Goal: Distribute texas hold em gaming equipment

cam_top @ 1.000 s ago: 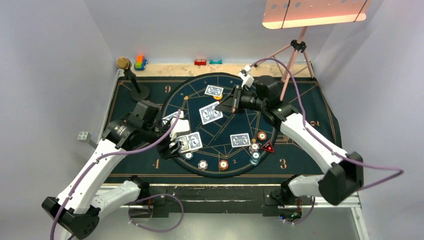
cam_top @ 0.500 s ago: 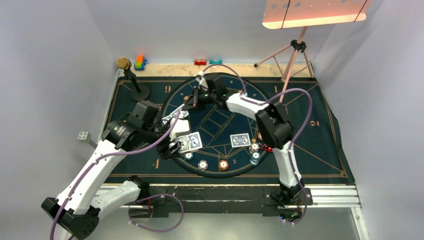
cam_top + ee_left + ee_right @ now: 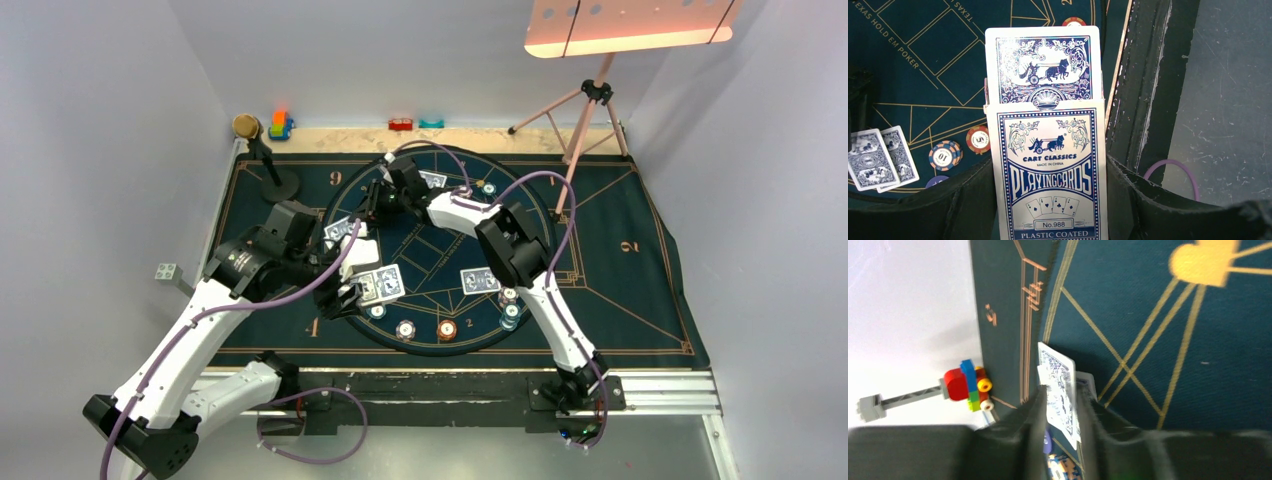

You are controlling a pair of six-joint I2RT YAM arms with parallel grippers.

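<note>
The playing card I am dealing stands on edge between the fingers of my right hand, low over the far-left part of the round poker mat. It fills the gap between the fingers, but I cannot tell whether I am clamping it or letting go. Just beside it, toward my left arm, one card lies face-down on the mat. Other dealt cards lie at the near-right seat, and more lie at the far side, partly hidden by my arm. My left hand is closed on the card box, with the next card poking out of its top. Striped chips sit along the near rim of the mat.

I judge this to be the dealing step, with a second card going to the left seat. The next move calls for laying it flat beside its partner and opening enough to free it. Then I lift clear without dragging either card and go to the box for the next one.
</note>
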